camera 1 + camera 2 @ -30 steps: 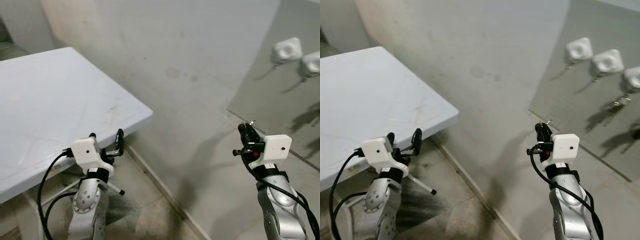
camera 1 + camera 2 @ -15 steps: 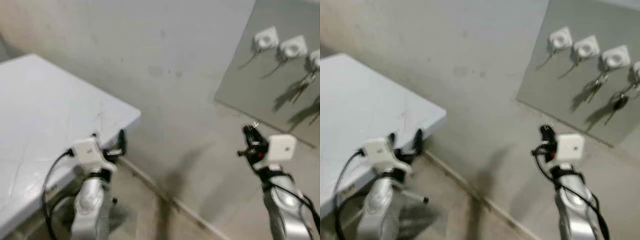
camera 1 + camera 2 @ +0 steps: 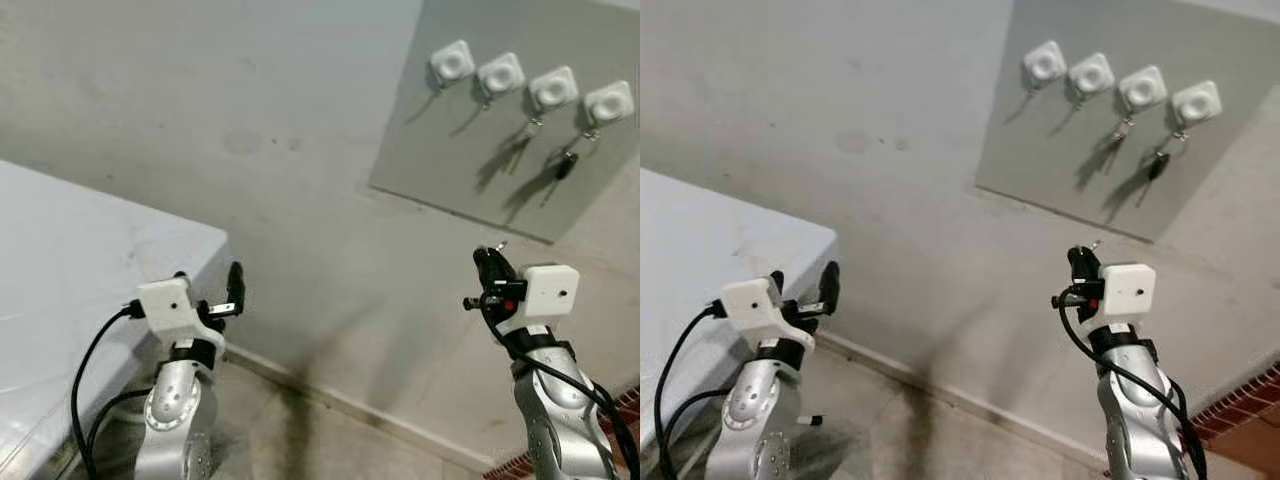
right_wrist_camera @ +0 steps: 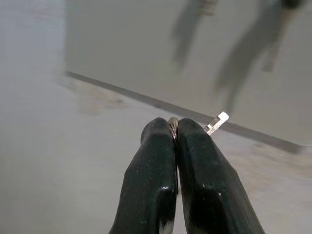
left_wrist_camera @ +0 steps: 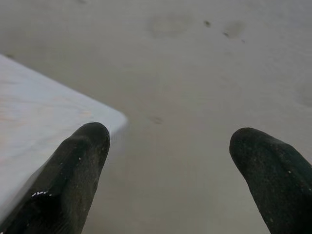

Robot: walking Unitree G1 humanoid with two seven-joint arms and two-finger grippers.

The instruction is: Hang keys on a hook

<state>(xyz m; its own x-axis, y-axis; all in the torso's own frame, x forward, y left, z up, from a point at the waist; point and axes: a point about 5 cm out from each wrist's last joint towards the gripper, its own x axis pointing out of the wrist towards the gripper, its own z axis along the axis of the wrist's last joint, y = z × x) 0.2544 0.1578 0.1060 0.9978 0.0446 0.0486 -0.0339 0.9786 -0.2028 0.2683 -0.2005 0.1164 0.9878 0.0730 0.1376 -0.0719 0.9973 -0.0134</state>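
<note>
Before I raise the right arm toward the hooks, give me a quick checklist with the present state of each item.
1. Key held: ok. The right gripper is shut on a key ring, with a metal tip poking out beside the fingers.
2. Free hook: ok. On the grey board, the two hooks on the left carry nothing; the other two already hold keys.
3. Gripper at hook height: not ok. It sits below the board's lower edge.
4. Left gripper out of the way: ok. Open, beside the table.
5. How firm the grip is: cannot tell.
</note>
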